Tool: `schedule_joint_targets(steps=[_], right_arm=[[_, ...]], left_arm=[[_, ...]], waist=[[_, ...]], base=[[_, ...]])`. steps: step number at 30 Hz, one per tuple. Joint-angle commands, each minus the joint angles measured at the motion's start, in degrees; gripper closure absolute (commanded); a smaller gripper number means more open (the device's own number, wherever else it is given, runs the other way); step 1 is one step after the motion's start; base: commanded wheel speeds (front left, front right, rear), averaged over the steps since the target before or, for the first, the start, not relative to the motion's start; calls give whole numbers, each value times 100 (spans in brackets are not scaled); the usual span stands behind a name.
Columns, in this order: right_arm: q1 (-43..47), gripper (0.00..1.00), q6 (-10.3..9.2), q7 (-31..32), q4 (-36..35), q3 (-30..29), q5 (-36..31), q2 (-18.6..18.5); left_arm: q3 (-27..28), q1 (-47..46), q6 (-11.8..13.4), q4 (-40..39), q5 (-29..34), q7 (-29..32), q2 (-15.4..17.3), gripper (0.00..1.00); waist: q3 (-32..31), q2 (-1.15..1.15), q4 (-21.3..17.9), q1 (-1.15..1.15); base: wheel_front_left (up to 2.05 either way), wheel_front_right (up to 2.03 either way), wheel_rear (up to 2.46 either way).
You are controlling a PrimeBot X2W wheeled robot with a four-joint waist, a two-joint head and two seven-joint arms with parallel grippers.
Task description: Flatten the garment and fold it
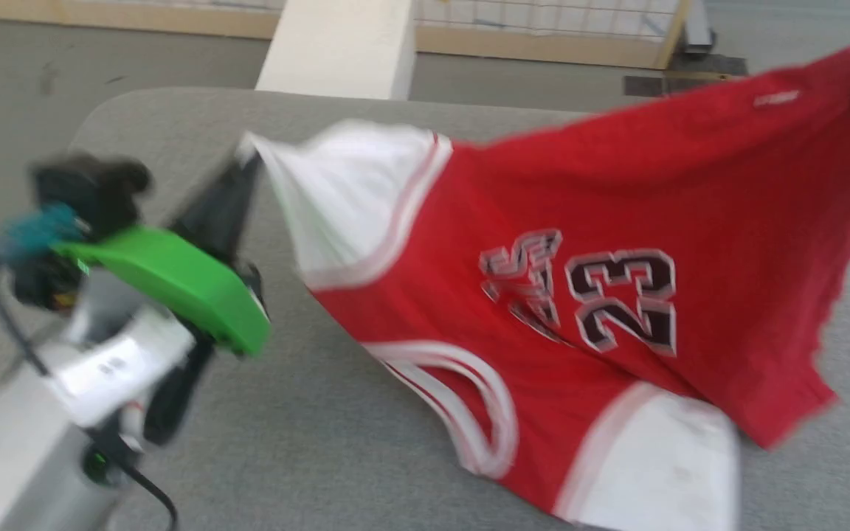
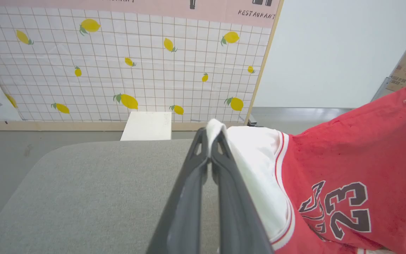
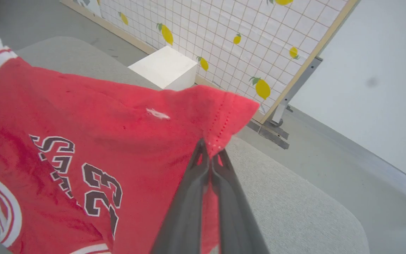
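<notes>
Flattening step: above the grey table (image 1: 307, 442), the garment (image 1: 580, 243) stretched in the air between both grippers.
Next, probably: lowering both ends together to lay it flat beneath. Left gripper (image 2: 210, 141) pressed together, pinching a white sleeve edge at its tips; right gripper (image 3: 210, 150) pressed together, pinching a red hem corner.

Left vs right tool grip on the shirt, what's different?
Left tool pinches the white sleeve; right tool pinches a red hem corner. Striped trim runs beside the left tool's grip; a small white mark sits near the right tool's. Shared: both shut on the shirt, holding it spread over the grey table.
</notes>
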Motion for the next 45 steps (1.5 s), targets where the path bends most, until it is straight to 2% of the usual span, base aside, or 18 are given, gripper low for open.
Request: schedule_joint_targets(steps=[1, 11, 21, 28, 33, 38, 45], right_arm=[[17, 100, -8, -100, -78, -87, 26, 52], [-462, 100, -8, -432, -365, -594, 8, 392], [-1770, 100, -8, -817, 45, -544, -188, 681], [-3336, 100, -8, -1376, 921, 119, -455, 812], [-4565, 100, -8, -1882, 1835, 553, -580, 1082], [-5563, 100, -8, -2566, 2829, 1011, -807, 1388], [-6271, 100, -8, -3352, 4014, 1473, -917, 1717]], left_arm=[[122, -237, -40, -74, -9, -22, 60, 100], [705, -1600, -407, -10, -208, 203, 233, 100], [874, -3575, -957, 1105, -419, 654, 49, 100], [706, -5506, -1591, 2653, -124, 773, -210, 100], [614, -6838, -1858, 3717, 191, 640, -492, 100], [537, -7906, -2081, 4764, 533, 236, -739, 100], [404, -8620, -2365, 5818, 766, -287, -1022, 100]], waist=[[-72, 0, -196, 0], [15, 0, -581, 0], [795, 0, -902, 0], [1669, 0, -1099, 0], [2229, 0, -1211, 0], [2596, 0, -1291, 0], [2926, 0, -1225, 0]], base=[[0, 0, 0], [0, 0, 0], [0, 0, 0], [0, 0, 0], [0, 0, 0], [0, 0, 0], [0, 0, 0]])
